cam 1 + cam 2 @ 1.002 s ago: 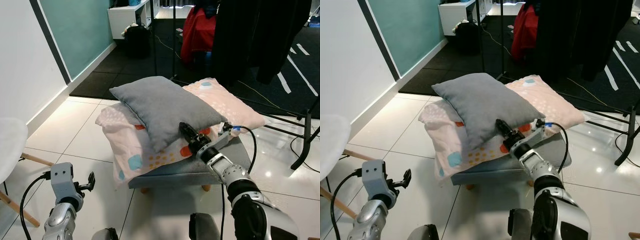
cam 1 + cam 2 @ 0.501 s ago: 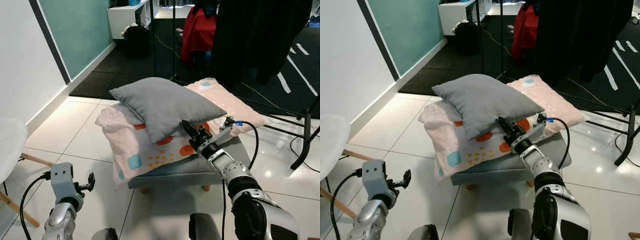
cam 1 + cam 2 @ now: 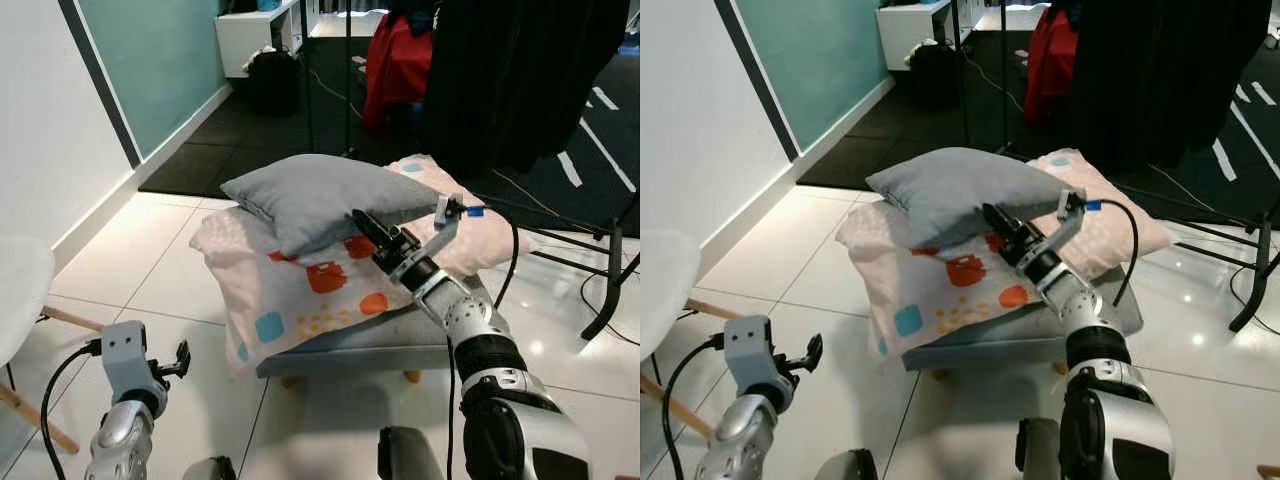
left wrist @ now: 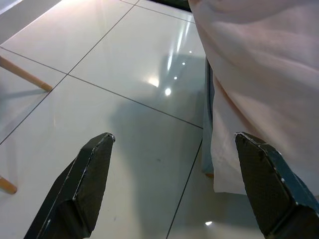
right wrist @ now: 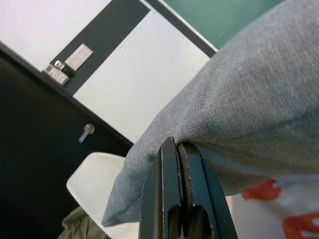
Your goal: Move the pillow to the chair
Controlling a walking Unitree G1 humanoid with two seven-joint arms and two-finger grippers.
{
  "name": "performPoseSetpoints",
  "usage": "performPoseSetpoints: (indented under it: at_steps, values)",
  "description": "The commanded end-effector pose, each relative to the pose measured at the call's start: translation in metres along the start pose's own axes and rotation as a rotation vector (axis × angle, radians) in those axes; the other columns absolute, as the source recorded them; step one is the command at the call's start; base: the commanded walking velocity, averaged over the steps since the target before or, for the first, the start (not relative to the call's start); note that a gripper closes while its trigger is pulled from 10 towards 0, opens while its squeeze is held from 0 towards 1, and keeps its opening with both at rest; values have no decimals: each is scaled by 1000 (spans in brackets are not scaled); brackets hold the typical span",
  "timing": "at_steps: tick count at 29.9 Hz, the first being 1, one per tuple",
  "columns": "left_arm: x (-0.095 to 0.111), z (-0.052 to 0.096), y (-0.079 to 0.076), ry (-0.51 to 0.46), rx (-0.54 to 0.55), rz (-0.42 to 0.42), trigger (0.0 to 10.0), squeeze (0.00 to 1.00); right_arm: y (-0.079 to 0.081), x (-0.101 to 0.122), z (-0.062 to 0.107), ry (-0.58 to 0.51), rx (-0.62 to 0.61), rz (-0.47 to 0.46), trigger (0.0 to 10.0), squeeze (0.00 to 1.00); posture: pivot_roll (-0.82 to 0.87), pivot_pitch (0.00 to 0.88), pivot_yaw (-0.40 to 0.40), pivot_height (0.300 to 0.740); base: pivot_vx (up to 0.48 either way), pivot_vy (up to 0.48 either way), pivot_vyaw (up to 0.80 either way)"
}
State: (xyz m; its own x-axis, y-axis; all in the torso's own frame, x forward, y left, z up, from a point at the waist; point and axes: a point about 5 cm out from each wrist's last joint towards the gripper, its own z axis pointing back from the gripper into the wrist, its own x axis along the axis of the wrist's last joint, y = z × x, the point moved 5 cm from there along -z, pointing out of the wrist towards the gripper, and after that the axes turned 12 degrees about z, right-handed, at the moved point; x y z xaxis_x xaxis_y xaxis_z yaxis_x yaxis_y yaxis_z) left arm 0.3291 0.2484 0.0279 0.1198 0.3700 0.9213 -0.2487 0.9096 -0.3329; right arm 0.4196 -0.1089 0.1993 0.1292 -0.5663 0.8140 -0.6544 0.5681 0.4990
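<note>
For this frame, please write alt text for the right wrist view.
The right hand is shut on an edge of the grey pillow. A white chair lies beyond, below a white and teal wall.

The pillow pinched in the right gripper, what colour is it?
Plain grey, no pattern. The pillow shows best in the left eye view, with the right gripper at its edge.

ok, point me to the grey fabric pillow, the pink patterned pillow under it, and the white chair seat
grey fabric pillow [image 3: 310, 195], left eye view, middle of its top face
pink patterned pillow [image 3: 290, 300], left eye view, near front part
white chair seat [image 3: 18, 290], left eye view, seat shell by the picture's edge
</note>
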Motion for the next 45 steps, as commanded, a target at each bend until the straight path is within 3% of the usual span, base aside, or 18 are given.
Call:
performPoseSetpoints:
  at_steps: [1,2,3,5,8,10,14,16,20,21,22,24,25,31,45]
  values:
    - [-5,1,5,20,15,-1,10000,0,-18,-17,14,71,-84,6,0,0,-97,68,23,540,0,0,0]
    - [-5,1,5,20,15,-1,10000,0,-18,-17,14,71,-84,6,0,0,-97,68,23,540,0,0,0]
    - [-6,1,5,23,14,-1,10000,0,-29,-25,22,112,-149,9,0,0,-97,68,23,540,0,0,0]
    - [-6,1,5,23,14,-1,10000,0,-29,-25,22,112,-149,9,0,0,-97,68,23,540,0,0,0]
    - [-9,4,5,31,14,-1,10000,0,-70,-37,63,180,-398,6,0,0,-97,73,17,540,0,0,0]
    - [-9,4,5,31,14,-1,10000,0,-70,-37,63,180,-398,6,0,0,-97,73,17,540,0,0,0]
    - [-11,5,7,38,17,-3,10000,0,-99,-30,100,158,-604,1,0,0,-108,84,26,540,0,0,0]
    - [-13,5,6,44,14,-6,10000,0,-103,-25,107,120,-633,-27,0,0,-109,85,28,540,0,0,0]
    - [-14,5,6,46,13,-5,10000,0,-100,-24,104,107,-606,-42,0,0,-110,85,30,540,0,0,0]
    - [-14,5,5,48,11,-5,10000,0,-96,-25,99,107,-573,-51,1294,0,-110,87,31,540,0,0,0]
    - [-15,5,4,50,9,-6,10000,0,-90,-30,93,124,-529,-55,10000,0,-111,88,32,540,0,0,0]
    - [-15,4,3,51,7,-7,10000,0,-87,-33,88,137,-501,-57,10000,0,-111,88,32,540,0,0,0]
    - [-15,4,3,52,6,-7,10000,0,-84,-37,85,153,-487,-51,10000,1000,-109,88,31,540,0,0,0]
    - [-16,4,5,60,7,-10,10000,0,-77,-47,77,167,-465,-65,10000,1000,-93,81,46,540,0,0,0]
    - [-18,6,4,59,7,-16,10000,0,-72,-46,77,120,-411,-153,10000,1000,-91,74,29,540,0,0,0]
